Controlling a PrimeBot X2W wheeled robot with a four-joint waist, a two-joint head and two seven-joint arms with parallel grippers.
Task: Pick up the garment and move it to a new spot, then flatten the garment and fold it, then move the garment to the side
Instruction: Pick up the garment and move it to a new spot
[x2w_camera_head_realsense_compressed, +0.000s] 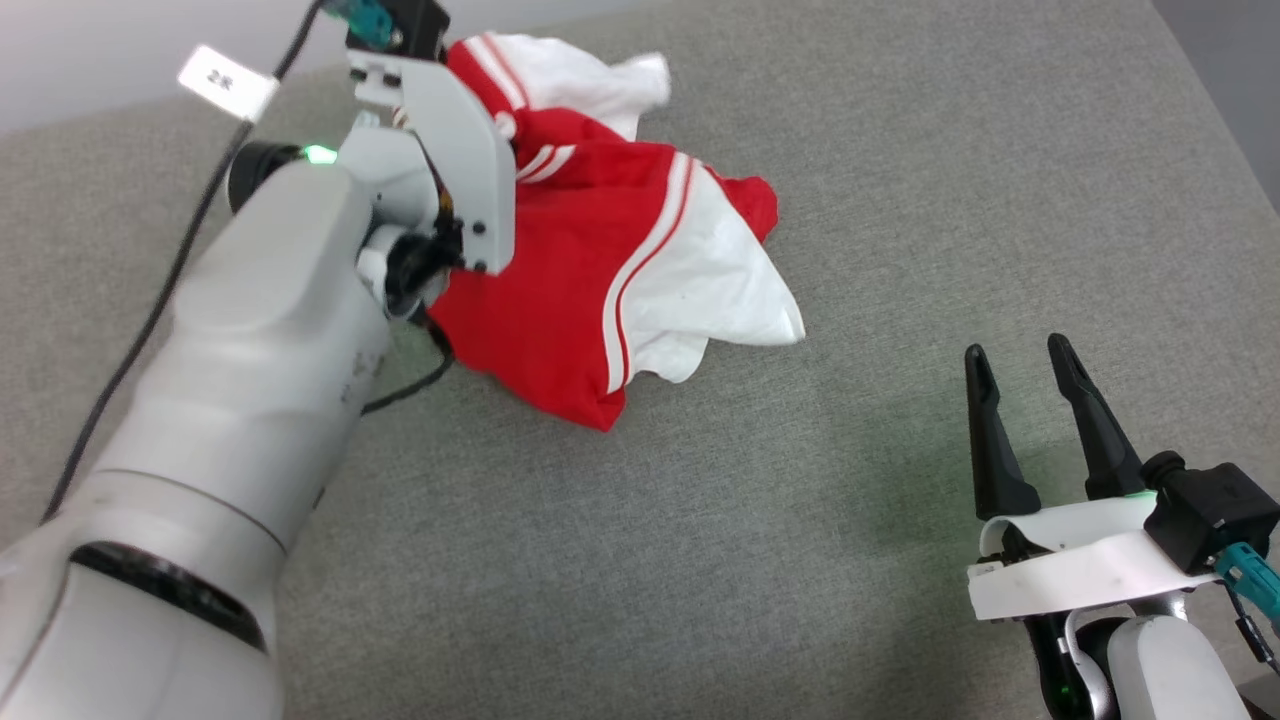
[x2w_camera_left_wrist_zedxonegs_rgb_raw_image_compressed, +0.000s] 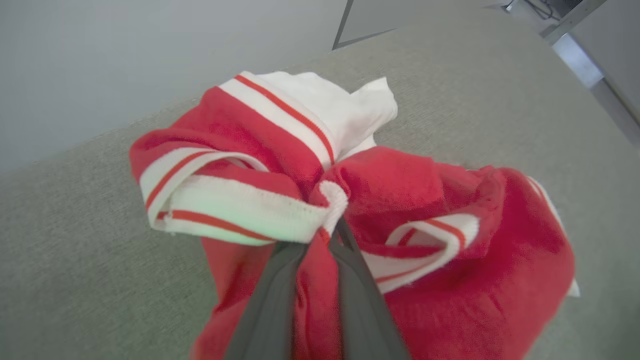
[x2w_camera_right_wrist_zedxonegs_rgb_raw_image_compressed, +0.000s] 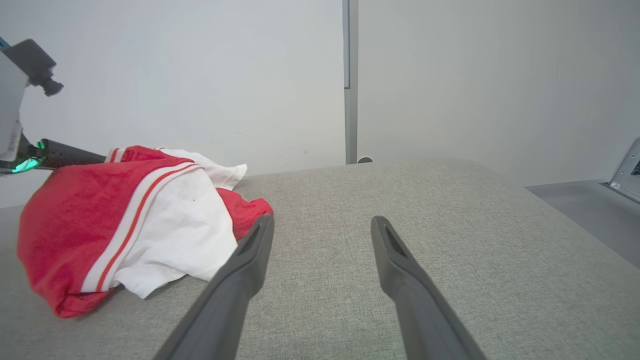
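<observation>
The left jaws pinch the garment (x2w_camera_head_realsense_compressed: 545, 320) at its striped trim, cloth bunched around them; right jaws stand spread, well apart, garment to their left.

Robot lab, bare wall (x2w_camera_right_wrist_zedxonegs_rgb_raw_image_compressed: 475, 75), grey fabric worktop (x2w_camera_head_realsense_compressed: 700, 550)

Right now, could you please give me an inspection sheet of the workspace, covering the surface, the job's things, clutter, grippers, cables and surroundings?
Surface: grey woven fabric tabletop, flat.
Job's things: red sleeveless jersey with white-and-red striped trim, crumpled in a heap, white lining showing, not yet flattened.
Clutter: nothing seen.
Grippers: left gripper shut on a fold of the jersey by the trim; right gripper open, empty, apart from the jersey.
Cables: thin black cable running beside the left arm, carrying a white tag.
Surroundings: pale plain wall; grey upright post.
</observation>
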